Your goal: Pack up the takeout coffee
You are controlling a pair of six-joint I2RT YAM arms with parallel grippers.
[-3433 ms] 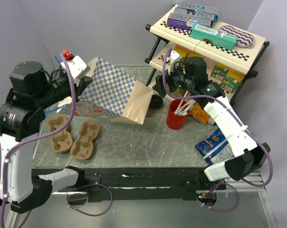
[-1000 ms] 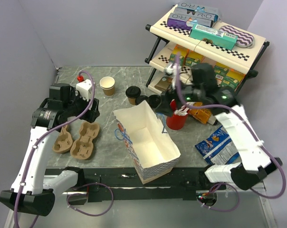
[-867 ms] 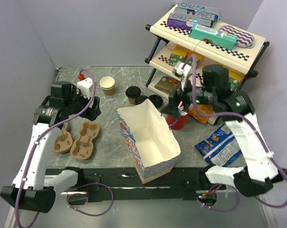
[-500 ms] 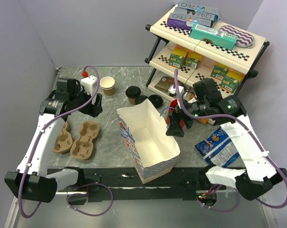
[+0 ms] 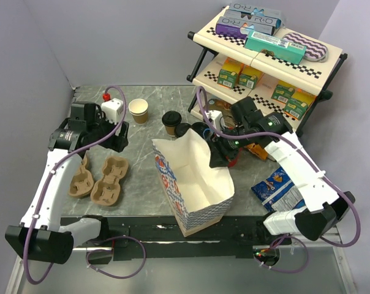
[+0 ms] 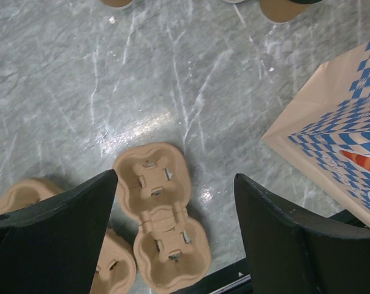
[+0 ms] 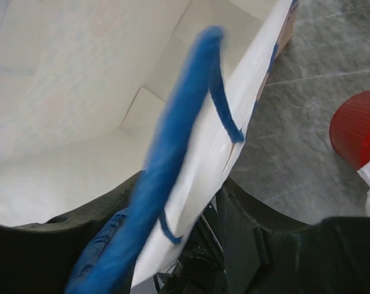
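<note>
Since a moment ago our right arm has swung left, away from the red cup and onto the bag's right rim, while our left arm has hardly shifted. At the left, our left gripper hangs wide open and empty above the pulp cup carriers. Further right, the lidded coffee cups stand at the back of the table, just beyond the far rim of the open bag. Our right gripper straddles the bag's right wall by the blue handle. It does not pinch the paper yet.

We judge the step in hand to be steadying the bag. We should grip the wall below the rim, avoid snagging the handle and keep the mouth spread. The cups sit just left of and behind this gripper, and well right of the left one.
</note>
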